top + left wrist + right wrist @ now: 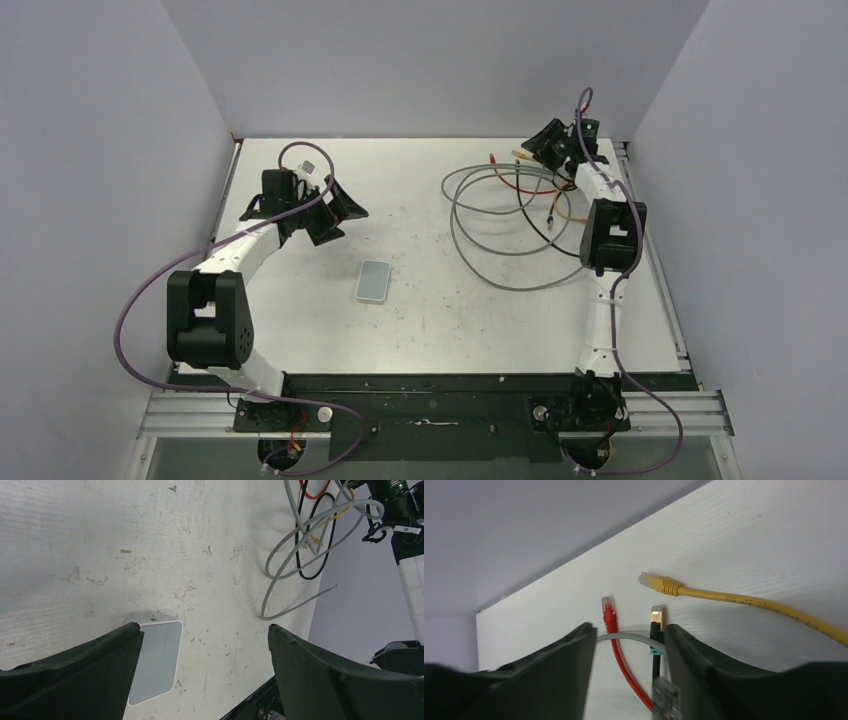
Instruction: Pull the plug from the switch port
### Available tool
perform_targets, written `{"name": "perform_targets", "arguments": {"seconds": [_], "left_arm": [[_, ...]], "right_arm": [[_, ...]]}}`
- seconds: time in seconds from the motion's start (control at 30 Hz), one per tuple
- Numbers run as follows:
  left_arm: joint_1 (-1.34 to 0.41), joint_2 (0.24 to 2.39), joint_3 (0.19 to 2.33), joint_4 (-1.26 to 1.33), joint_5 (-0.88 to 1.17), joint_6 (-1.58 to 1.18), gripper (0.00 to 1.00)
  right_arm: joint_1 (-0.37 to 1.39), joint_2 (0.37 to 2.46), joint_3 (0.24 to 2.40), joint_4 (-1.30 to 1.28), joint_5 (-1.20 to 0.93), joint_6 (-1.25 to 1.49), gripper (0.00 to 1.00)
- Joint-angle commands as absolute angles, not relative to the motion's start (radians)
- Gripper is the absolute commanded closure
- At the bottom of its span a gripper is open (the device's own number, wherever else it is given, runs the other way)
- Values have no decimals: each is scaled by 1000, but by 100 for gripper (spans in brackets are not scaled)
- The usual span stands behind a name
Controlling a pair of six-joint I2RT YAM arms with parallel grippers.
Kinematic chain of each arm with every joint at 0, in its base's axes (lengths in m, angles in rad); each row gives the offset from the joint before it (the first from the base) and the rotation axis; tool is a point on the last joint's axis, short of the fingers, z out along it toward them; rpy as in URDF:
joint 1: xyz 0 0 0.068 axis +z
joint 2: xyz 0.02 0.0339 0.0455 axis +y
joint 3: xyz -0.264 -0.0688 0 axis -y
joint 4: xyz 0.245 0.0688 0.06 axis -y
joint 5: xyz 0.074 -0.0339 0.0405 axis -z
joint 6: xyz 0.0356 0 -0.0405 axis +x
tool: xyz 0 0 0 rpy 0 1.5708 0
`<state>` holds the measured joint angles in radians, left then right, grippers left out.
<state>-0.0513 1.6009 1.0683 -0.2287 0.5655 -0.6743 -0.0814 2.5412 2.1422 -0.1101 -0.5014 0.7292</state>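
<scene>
The switch (375,282), a flat light-grey box, lies alone mid-table with no cable running to it. In the left wrist view the switch (155,660) sits beside the left finger, below the open left gripper (202,627). That gripper (340,215) hovers up and left of the switch. My right gripper (540,148) is at the back right over the cable ends. Its jaws (628,626) stand apart. A blurred clear plug (666,697) on the grey cable (629,637) hangs loose between them, close to the right finger.
Grey cable loops (500,215) spread over the right half of the table. Red plug (608,607), gold-tipped black plug (656,614) and yellow plug (664,585) lie near the back wall. Walls enclose the table on three sides.
</scene>
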Motion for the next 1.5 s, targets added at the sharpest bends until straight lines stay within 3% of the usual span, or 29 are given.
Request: {"name": "perform_targets", "arguments": {"seconds": [0.0, 0.17, 0.3, 0.43, 0.83, 1.23, 1.47], "left_arm": [[-46, 1568, 1072, -165, 595, -684, 4], [-46, 1575, 1072, -142, 605, -693, 4], [-45, 1579, 1071, -119, 614, -703, 4], [-44, 1577, 1064, -93, 623, -716, 4], [-11, 1551, 1068, -57, 624, -728, 4], [76, 1491, 1137, -140, 569, -654, 4], [132, 1441, 1181, -155, 507, -613, 4]], "right_arm": [[-91, 2400, 2122, -66, -488, 711, 39], [-92, 2354, 2119, -74, -476, 699, 12], [-92, 2334, 2118, -94, -462, 681, 0], [-92, 2313, 2102, -105, -453, 668, 10], [-92, 2227, 2033, -100, -377, 618, 10], [-86, 2095, 2005, -215, 39, 470, 10], [-81, 1985, 1887, -148, 38, 468, 10]]}}
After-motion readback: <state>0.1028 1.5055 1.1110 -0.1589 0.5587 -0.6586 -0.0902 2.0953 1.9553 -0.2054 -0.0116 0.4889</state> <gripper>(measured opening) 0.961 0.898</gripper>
